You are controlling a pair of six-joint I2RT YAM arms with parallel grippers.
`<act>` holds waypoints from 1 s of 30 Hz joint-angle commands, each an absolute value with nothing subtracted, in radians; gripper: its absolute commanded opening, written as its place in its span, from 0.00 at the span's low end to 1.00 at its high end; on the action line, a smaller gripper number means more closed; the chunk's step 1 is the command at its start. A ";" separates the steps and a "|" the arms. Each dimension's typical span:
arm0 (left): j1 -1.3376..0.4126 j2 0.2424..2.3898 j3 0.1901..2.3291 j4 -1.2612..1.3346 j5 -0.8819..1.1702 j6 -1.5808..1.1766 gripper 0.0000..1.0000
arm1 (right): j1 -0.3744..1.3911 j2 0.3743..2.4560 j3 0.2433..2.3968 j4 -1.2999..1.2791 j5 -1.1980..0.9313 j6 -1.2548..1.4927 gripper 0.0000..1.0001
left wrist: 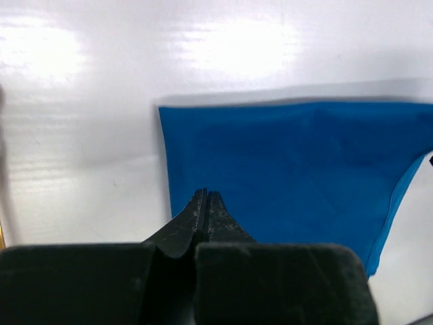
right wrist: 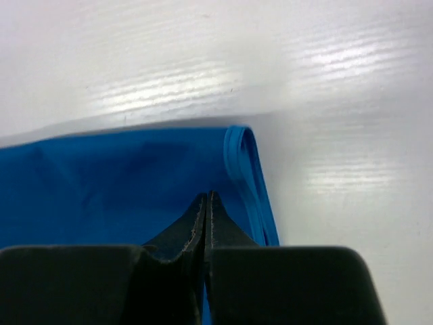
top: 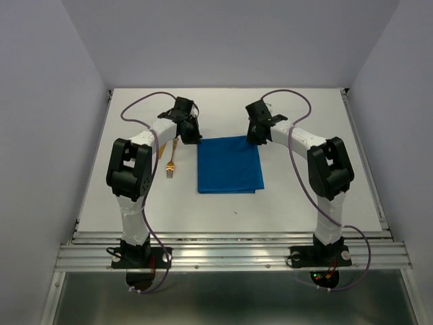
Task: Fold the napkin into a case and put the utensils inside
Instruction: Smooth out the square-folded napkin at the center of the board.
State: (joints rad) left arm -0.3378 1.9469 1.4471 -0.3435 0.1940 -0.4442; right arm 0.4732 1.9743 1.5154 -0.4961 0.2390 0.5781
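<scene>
The bright blue napkin [top: 229, 164] lies folded into a rectangle mid-table, with layered edges showing at its right side in the right wrist view [right wrist: 252, 176]. My left gripper [top: 192, 135] is at its far-left corner. The jaws are closed, with the fingertips [left wrist: 205, 196] low over the cloth [left wrist: 291, 169] and the corner visible just beyond them. My right gripper [top: 254, 138] is at the far-right corner, jaws closed the same way, with a sliver of blue between the fingers [right wrist: 207, 196]. A golden-orange fork [top: 170, 167] lies left of the napkin, tines toward me.
The white tabletop [top: 304, 196] is walled on three sides. The left arm's elbow [top: 132, 169] stands close beside the fork. A metal rail [top: 230, 254] runs along the near edge by both bases.
</scene>
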 commanded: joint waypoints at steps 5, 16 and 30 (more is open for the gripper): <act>-0.313 2.052 1.601 -0.367 0.175 -0.388 0.00 | 0.405 2.137 1.712 -0.472 0.192 0.522 0.01; -0.311 2.160 1.641 -0.374 0.201 -0.373 0.00 | 0.365 2.229 1.709 -0.471 0.163 0.543 0.01; -0.354 1.922 1.510 -0.338 0.164 -0.403 0.00 | 0.365 1.944 1.544 -0.397 0.083 0.545 0.02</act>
